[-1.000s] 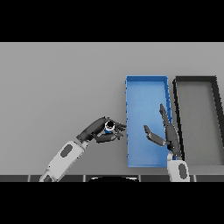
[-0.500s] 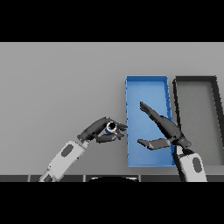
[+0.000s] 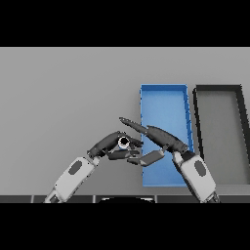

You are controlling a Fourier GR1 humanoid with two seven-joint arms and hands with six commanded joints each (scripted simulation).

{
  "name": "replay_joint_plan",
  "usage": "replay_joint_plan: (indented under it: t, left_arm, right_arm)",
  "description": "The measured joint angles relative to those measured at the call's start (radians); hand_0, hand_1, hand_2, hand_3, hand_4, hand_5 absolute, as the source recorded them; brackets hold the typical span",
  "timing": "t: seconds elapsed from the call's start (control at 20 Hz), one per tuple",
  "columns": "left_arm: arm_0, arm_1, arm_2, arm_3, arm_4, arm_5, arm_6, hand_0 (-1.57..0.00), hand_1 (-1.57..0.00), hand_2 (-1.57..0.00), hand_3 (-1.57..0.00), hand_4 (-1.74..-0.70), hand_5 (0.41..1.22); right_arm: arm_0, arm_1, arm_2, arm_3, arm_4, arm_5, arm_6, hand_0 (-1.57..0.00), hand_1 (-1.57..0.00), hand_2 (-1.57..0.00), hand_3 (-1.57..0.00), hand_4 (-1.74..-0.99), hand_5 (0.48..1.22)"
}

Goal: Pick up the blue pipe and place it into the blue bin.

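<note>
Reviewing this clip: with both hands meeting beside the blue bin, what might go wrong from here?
1. The left hand is curled round the blue pipe, which sits at the fingertips; a light hold like that may slip.
2. The right hand, fingers straight, reaches across the blue bin right up to the pipe; a bump might knock it onto the grey table.
3. The black bin stands right alongside, so a loose release risks the wrong bin.

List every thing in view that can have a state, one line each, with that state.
blue pipe: held in the left robot hand, left of the blue bin, not in it.
left robot hand: fingers curled round the pipe.
right robot hand: open, fingers straight, reaching toward the pipe.
blue bin: nothing visible inside.
black bin: right of the blue bin, nothing visible inside.
</note>
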Motion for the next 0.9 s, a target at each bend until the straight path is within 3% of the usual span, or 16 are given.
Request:
replay_joint_plan:
  t: [0.25, 0.35, 0.45, 0.5, 0.55, 0.6, 0.7, 0.8, 0.9]
  left_arm:
    - [-0.011, 0.007, 0.004, 0.014, -0.015, -0.009, 0.012, -1.57, -1.57, -1.57, -1.54, -1.74, 1.221]
    - [0.009, 0.018, 0.000, 0.004, -0.015, -0.016, 0.006, -1.57, -1.57, -1.57, -1.48, -1.74, 1.221]
    - [-0.002, 0.016, -0.008, 0.004, -0.044, -0.009, 0.013, -1.18, -1.08, -1.06, -1.03, -1.68, 1.221]
    - [-0.019, 0.045, -0.020, 0.009, -0.074, -0.021, 0.076, -0.99, -0.88, -0.85, -0.82, -1.55, 1.221]
    - [-0.028, 0.059, -0.031, 0.002, -0.084, -0.041, 0.132, -0.82, -0.71, -0.68, -0.66, -1.48, 1.221]
    - [-0.032, 0.054, -0.028, 0.005, -0.102, -0.039, 0.163, -0.78, -0.71, -0.69, -0.58, -1.53, 1.221]
    - [-0.033, 0.026, -0.001, 0.020, -0.115, -0.023, 0.122, -1.06, -1.02, -0.97, -0.94, -1.61, 1.221]
    - [-0.013, 0.008, 0.016, 0.008, -0.073, -0.020, 0.061, -1.25, -1.22, -1.12, -1.17, -1.66, 1.221]
    - [0.004, -0.017, 0.021, 0.003, -0.047, -0.019, 0.038, -1.36, -1.34, -1.25, -1.31, -1.69, 1.221]
  right_arm:
    - [-0.090, 0.057, 0.030, 0.073, 0.008, 0.022, 0.007, 0.00, 0.00, 0.00, 0.00, -1.218, 0.508]
    - [-0.129, 0.081, 0.041, 0.107, 0.008, 0.036, 0.009, -0.05, -0.08, -0.10, -0.05, -1.245, 0.506]
    - [-0.182, 0.101, 0.040, 0.150, -0.006, 0.049, 0.030, -0.35, -0.38, -0.38, -0.30, -1.335, 0.507]
    - [-0.197, 0.111, 0.049, 0.166, -0.001, 0.058, 0.038, -0.53, -0.53, -0.53, -0.44, -1.362, 0.508]
    - [-0.213, 0.114, 0.049, 0.176, -0.001, 0.067, 0.035, -0.72, -0.70, -0.74, -0.63, -1.430, 0.522]
    - [-0.219, 0.120, 0.057, 0.187, 0.006, 0.077, 0.016, -0.89, -0.87, -0.91, -0.77, -1.486, 0.550]
    - [-0.237, 0.143, 0.068, 0.200, -0.052, 0.086, 0.003, -1.13, -1.12, -1.14, -0.96, -1.562, 0.666]
    - [-0.225, 0.144, 0.079, 0.215, -0.084, 0.085, 0.065, -1.29, -1.29, -1.30, -1.18, -1.495, 0.826]
    - [-0.200, 0.150, 0.076, 0.204, -0.107, 0.086, 0.034, -1.39, -1.39, -1.40, -1.32, -1.452, 0.968]
